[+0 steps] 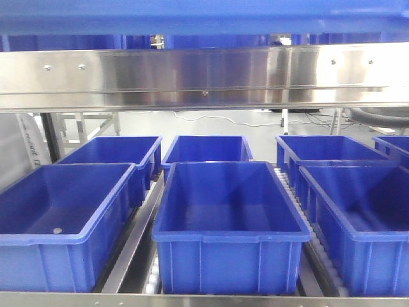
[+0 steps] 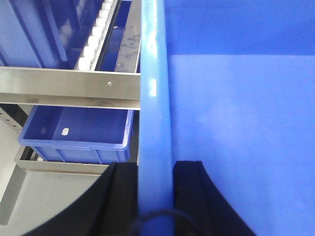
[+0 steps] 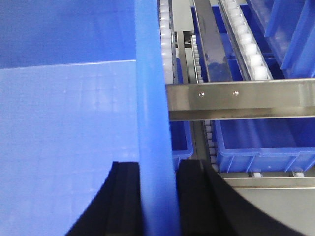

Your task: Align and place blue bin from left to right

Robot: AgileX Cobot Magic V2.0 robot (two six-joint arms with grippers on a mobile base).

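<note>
Blue bin (image 2: 236, 137) walls pinched inside left tool (image 2: 156, 172) and right tool (image 3: 157, 172).

blue bin (image 2: 236, 123) over rack (image 2: 69, 81) | left claw (image 2: 155, 187): left rim | right claw (image 3: 158, 187): right rim

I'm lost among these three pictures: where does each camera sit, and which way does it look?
Front: faces the rack of bins head-on; no robot part shows.
Left wrist: looks along the left gripper at the blue bin rim it pinches.
Right wrist: likewise, right gripper on the opposite rim.
Both share that bin.
</note>
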